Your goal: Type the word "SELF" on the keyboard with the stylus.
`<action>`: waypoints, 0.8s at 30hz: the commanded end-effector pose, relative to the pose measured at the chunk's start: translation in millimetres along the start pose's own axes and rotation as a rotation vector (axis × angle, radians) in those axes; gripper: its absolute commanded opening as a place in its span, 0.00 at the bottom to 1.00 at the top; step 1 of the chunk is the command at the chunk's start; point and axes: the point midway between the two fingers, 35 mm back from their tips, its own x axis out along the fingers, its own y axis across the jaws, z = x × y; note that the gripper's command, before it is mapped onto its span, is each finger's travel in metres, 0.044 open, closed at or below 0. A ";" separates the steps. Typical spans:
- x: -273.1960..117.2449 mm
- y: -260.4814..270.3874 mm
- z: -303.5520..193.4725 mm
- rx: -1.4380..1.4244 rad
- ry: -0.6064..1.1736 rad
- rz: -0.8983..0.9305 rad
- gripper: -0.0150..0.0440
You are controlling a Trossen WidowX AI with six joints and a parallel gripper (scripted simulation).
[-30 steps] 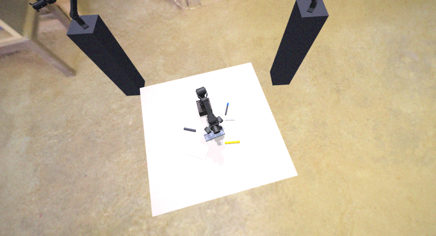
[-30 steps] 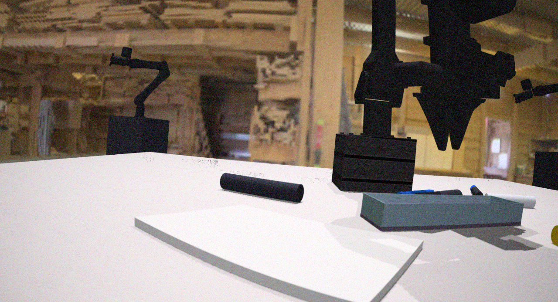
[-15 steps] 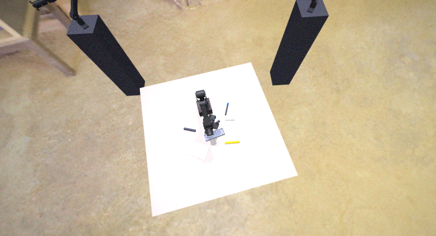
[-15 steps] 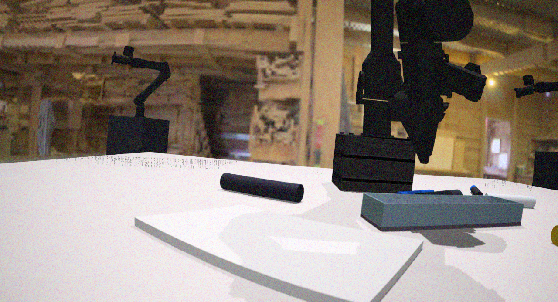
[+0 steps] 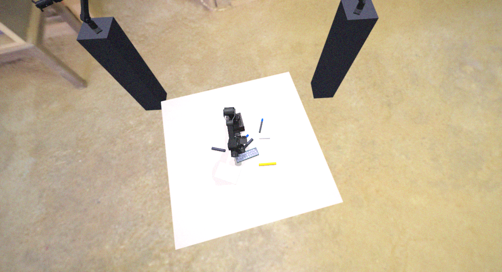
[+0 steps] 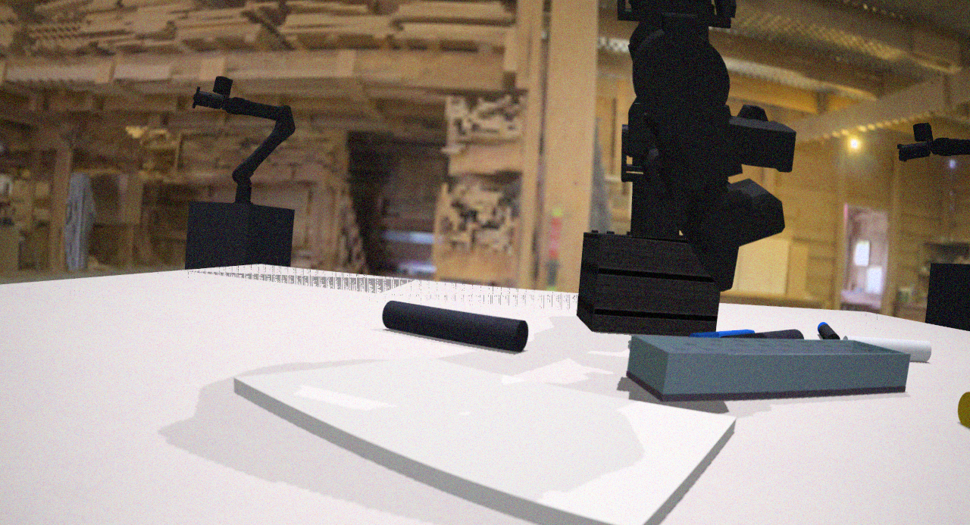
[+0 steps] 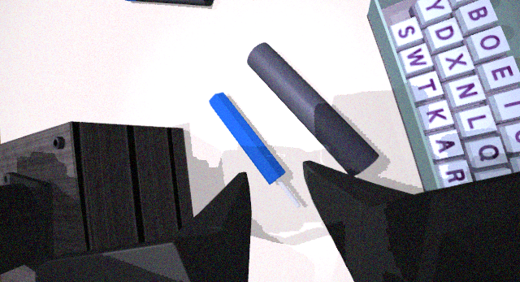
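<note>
my jaws, partly open and holding nothing, obscure the lower edge of the keyboard [image 7: 396, 91].

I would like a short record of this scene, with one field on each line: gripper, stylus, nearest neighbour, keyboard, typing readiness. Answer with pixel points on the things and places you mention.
gripper: open, fingers apart, nothing held [image 7: 276, 168]
stylus: blue body with thin pale tip [image 7: 248, 139], lying on the table
nearest neighbour: dark cylinder [image 7: 298, 93], beside the stylus, not touching
keyboard: grey-green case [image 6: 780, 373] [image 7: 400, 99]; S, E and L visible, F not readable
typing readiness: not ready, stylus must first be grasped
</note>
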 end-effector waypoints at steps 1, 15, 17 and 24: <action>10.6 26.4 -6.6 -0.611 -0.267 -0.016 0.51; 10.6 26.7 -6.7 -0.627 -0.271 -0.019 0.51; 10.6 26.7 -6.7 -0.627 -0.271 -0.019 0.51; 11.8 26.2 -7.2 -0.627 -0.271 -0.019 0.51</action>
